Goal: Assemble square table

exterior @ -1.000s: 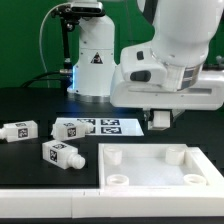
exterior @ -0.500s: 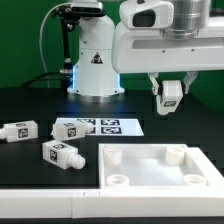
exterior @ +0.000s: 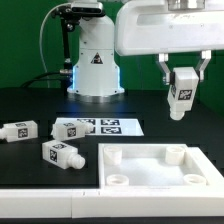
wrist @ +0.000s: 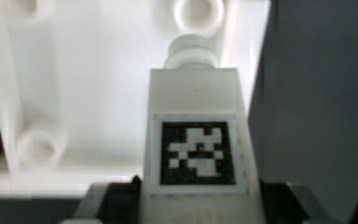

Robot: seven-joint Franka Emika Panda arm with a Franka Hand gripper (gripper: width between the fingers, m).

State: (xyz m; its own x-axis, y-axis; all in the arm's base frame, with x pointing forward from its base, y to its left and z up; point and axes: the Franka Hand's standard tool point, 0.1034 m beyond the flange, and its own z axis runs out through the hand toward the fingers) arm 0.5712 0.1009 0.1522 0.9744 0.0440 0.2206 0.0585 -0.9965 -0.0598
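Raised higher, the arm points down, jaws pinching a seemingly upright leg.

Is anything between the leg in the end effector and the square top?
No. In the exterior view, only open air and bare black table separate the leg held by the end effector from the square top.

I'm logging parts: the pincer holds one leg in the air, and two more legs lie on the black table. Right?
Not quite. The exterior view shows three loose legs on the table, not two. The pincer does hold one leg in the air.
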